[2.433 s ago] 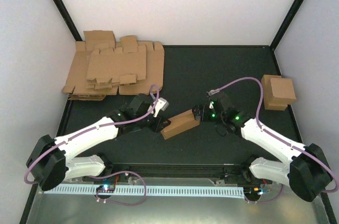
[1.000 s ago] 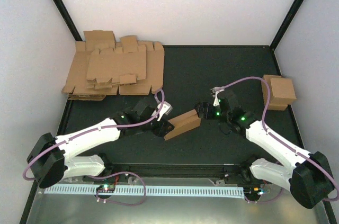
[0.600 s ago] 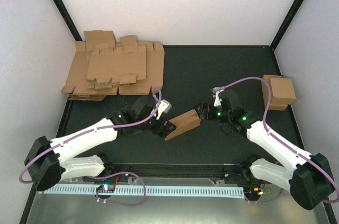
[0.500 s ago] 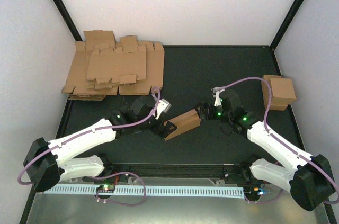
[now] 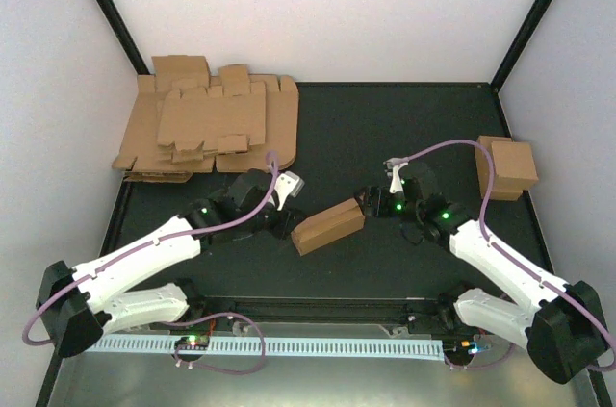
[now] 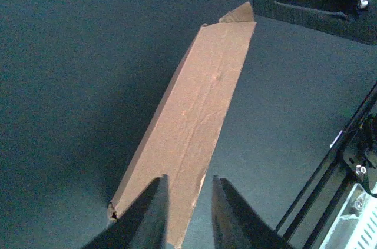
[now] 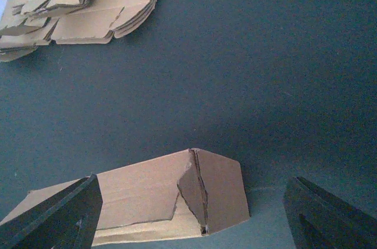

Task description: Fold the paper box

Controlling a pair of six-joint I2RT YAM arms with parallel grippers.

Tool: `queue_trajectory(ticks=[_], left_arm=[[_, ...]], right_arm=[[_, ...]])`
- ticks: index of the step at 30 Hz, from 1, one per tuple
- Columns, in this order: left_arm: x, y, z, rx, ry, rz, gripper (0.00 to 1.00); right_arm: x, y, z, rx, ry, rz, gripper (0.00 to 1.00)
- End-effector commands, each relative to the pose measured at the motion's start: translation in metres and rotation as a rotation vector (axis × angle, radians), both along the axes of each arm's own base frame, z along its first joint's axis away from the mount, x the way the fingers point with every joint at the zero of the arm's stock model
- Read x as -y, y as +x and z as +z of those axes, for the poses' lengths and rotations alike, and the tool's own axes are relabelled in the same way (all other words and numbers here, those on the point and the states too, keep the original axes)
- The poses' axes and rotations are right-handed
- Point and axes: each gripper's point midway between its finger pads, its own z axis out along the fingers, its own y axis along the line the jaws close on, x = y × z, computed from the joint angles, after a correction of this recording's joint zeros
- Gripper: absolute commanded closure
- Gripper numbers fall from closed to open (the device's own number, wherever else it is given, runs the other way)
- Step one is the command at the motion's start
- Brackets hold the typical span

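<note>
Top external view: the paper box (image 5: 328, 226) is being left lying on its long side near the middle of the dark table (image 5: 385, 128). It is slanted, with its left end nearer and its right end farther. It is being flanked by both arms, evidently so that each end can be worked on without the box sliding away.

The right gripper (image 5: 367, 203) is being held just beside the right end, jaws spread wide and gripping nothing. In the right wrist view the end flap (image 7: 215, 190) is being shown not quite flush. The wide stance is therefore probably being kept ready to brace or press that end.

The left gripper (image 6: 188, 181) is being held at the box's left end, its fingers (image 6: 150, 213) set close with only a slim gap. Whether an edge of cardboard is being pinched there cannot be told.

The pile of flat blanks (image 5: 207, 128) is being kept at the far left and a closed cardboard box (image 5: 507, 166) at the far right. Both are well apart from the work, which is being given free room.
</note>
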Motion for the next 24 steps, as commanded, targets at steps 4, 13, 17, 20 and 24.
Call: queue_trajectory(ticks=[4,13,17,20,24], left_arm=[[-0.001,0.002,-0.006,-0.036,-0.031,0.029,0.89],[0.006,-0.003,-0.026,-0.091,-0.060,0.016,0.93],[0.003,-0.001,-0.022,-0.074,-0.062,0.027,0.93],[0.003,0.000,-0.017,-0.065,-0.066,0.031,0.91],[0.004,-0.001,-0.016,-0.067,-0.068,0.026,0.91]], right_arm=[[-0.009,0.009,0.013,0.030,0.003,0.055,0.14],[-0.020,0.008,0.009,0.009,0.027,0.125,0.55],[-0.020,0.009,0.005,0.012,0.008,0.139,0.64],[-0.018,0.010,0.005,0.013,-0.015,0.146,0.67],[-0.017,0.008,0.008,0.028,-0.022,0.157,0.77]])
